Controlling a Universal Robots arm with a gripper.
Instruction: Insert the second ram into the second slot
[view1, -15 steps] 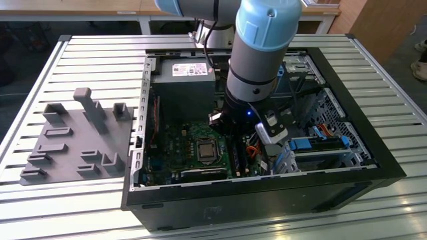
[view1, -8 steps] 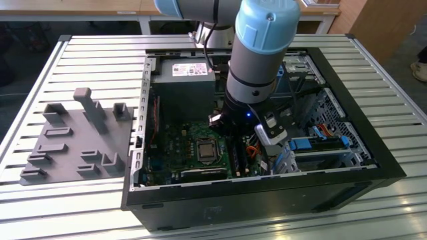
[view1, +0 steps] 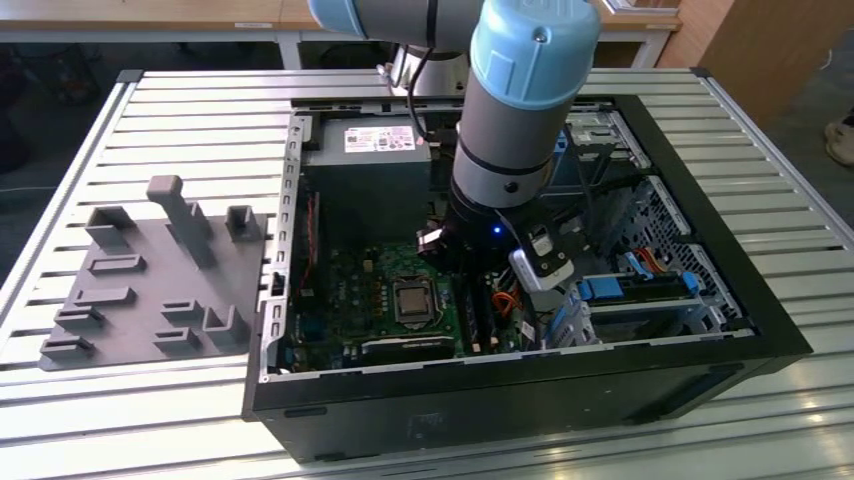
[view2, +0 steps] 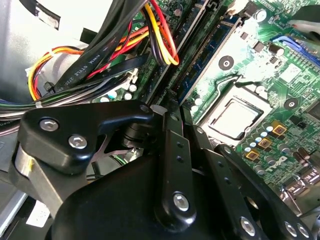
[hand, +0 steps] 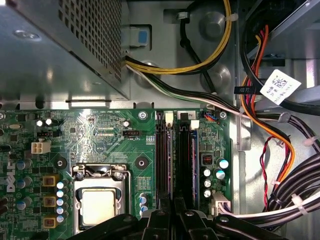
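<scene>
Gripper (hand: 172, 212) fingers, we see, sit pressed together directly over the second ram (hand: 192, 162), which stands in its slot just ahead of them, beside the processor (hand: 98, 206) on the motherboard (hand: 95, 135).

- A white label (view1: 384, 138) on the grey power supply box in the exterior view carries dark print too fine to make out.
- In the first wrist view, a white tag (hand: 280, 86) on the cables bears a square code and small lines that cannot be read.
- The green motherboard (hand: 100, 130) has tiny white lettering, illegible.
- In the second wrist view, a black cable (view2: 82, 62) has pale lettering along it, unreadable.
</scene>
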